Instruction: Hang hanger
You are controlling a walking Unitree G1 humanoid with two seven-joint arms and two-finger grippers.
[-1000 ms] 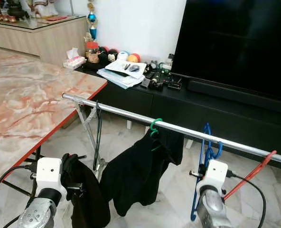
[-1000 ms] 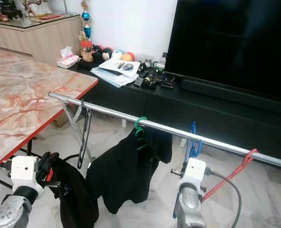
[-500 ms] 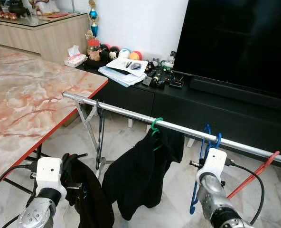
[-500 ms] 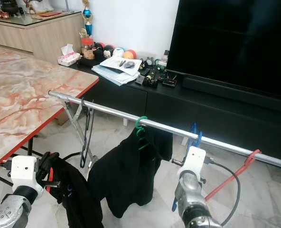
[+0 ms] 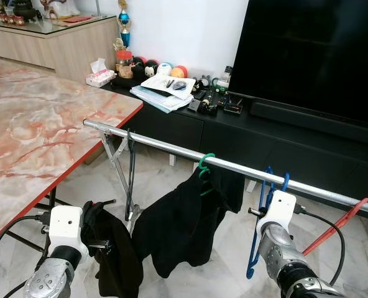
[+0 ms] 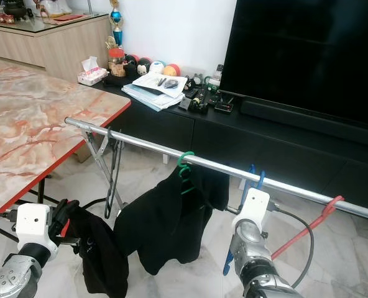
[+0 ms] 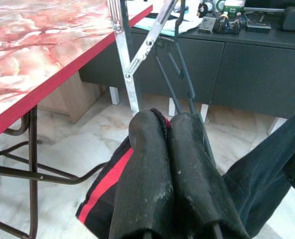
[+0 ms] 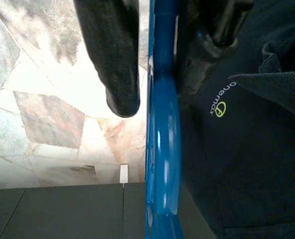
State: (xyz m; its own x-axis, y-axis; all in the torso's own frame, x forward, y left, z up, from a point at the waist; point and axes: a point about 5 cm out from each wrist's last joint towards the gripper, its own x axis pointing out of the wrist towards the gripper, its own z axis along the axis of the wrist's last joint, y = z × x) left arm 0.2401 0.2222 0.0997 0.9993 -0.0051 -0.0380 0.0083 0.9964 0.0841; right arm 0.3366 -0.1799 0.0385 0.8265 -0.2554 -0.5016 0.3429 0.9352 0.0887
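A silver rail [image 5: 171, 150] runs from the table toward the right. A blue hanger [image 5: 268, 186] has its hook at the rail, and my right gripper [image 8: 160, 97] is open around its blue bar [image 8: 162, 149] just below. The right wrist [image 5: 276, 214] sits under the rail. My left gripper [image 7: 165, 124] is low at the left, shut on a black garment with a red stripe [image 5: 112, 254]. A green hanger [image 5: 204, 164] carries a black top [image 5: 184, 223] at mid rail. A black hanger [image 5: 130, 174] and a red hanger [image 5: 339, 226] also hang there.
A red-edged marble table [image 5: 35, 136] stands on the left, beside the rack's folding legs [image 5: 115, 161]. Behind the rail is a black TV console [image 5: 265, 146] with papers [image 5: 162, 93] and small items, and a large TV [image 5: 314, 56]. Pale tiled floor [image 5: 153, 186] lies below.
My right arm has turned a little at the blue hanger, staying at about the same height. The left arm and its garment have stayed put. The camera shifted slightly.
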